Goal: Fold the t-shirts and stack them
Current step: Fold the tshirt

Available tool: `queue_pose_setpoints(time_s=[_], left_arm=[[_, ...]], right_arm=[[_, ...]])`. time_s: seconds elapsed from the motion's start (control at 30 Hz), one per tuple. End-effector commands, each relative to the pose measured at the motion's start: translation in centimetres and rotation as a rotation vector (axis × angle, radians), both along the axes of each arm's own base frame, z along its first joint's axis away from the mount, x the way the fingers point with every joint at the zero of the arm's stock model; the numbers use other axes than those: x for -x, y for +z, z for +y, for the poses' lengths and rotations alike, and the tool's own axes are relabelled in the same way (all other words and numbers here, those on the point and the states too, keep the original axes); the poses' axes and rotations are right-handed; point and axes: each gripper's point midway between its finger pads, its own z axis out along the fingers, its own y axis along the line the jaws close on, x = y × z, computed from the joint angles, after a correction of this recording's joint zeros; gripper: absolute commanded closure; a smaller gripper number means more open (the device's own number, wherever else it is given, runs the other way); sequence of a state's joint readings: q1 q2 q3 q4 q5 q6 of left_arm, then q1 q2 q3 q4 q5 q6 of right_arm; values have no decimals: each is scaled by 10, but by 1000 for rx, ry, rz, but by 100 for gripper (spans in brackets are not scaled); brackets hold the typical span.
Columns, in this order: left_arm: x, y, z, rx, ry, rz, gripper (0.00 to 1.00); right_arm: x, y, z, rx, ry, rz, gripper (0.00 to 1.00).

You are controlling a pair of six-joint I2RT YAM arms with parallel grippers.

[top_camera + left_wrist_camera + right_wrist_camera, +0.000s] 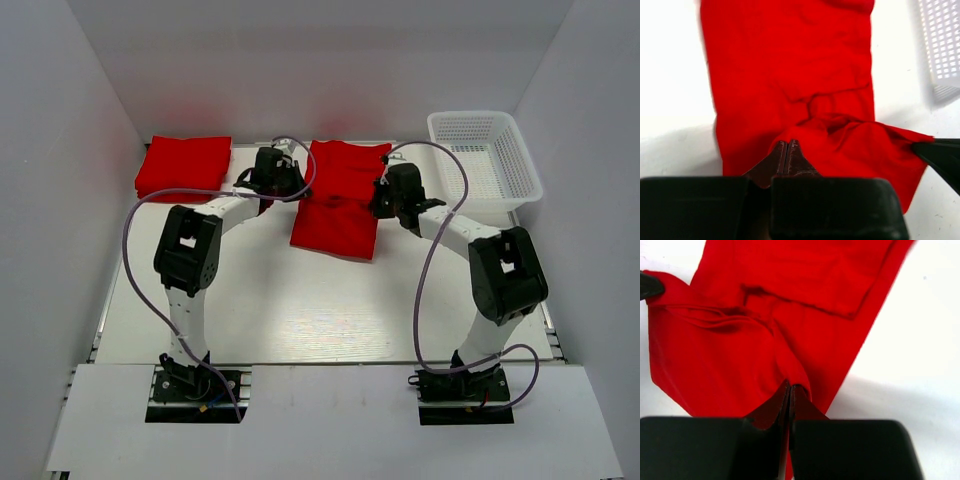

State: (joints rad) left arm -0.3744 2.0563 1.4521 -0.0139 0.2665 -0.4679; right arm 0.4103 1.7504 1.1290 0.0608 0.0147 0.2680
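Middle t-shirt (338, 200): lies on the far half of the table (300, 310), between the two wrists, partly folded into a long strip.
Long axis: runs far to near in the top view. The far end is at the back edge, and the near end sits slightly to the left.
Folded t-shirt (184, 166): a flat red rectangle at the far left, well apart from the middle one.
Left gripper (290, 180): fingers pressed together, pinching the strip's left edge about midway along.
Right gripper (383, 195): fingers pressed together on the right edge, opposite the left one.
Top view only: both shirts, the white basket (520, 165) at the far right and the arms' reach.
Left wrist view only: cloth bunched into wrinkles at the pinch, the other gripper's dark tip at the far side of the strip, and a corner of the basket.
Right wrist view only: a folded flap with a clear hem across the strip.
Edges: the strip's long sides are fairly straight, and its near end is slightly slanted.
Open room: bare white table on the near half, in front of both arms.
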Motion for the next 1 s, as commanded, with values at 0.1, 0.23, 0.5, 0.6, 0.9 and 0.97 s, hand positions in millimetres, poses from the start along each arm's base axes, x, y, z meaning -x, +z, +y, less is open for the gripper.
queue_pose_setpoints(time_s=[0.1, 0.23, 0.5, 0.6, 0.9, 0.97], left_arm=[[-23, 35, -7, 59, -41, -108, 100], [-32, 28, -3, 52, -23, -105, 100], [-46, 9, 5, 41, 11, -70, 100], [-61, 9, 5, 55, 19, -63, 65], [-117, 72, 29, 129, 125, -122, 0], [-105, 87, 30, 136, 102, -154, 0]], right_arm=[[-36, 24, 13, -47, 123, -138, 100], [-51, 16, 6, -46, 111, -136, 100], [-69, -12, -7, -26, 51, -68, 100], [-90, -13, -16, -39, -49, -58, 78], [-136, 37, -17, -75, -42, -85, 10], [-124, 43, -15, -82, -16, -88, 10]])
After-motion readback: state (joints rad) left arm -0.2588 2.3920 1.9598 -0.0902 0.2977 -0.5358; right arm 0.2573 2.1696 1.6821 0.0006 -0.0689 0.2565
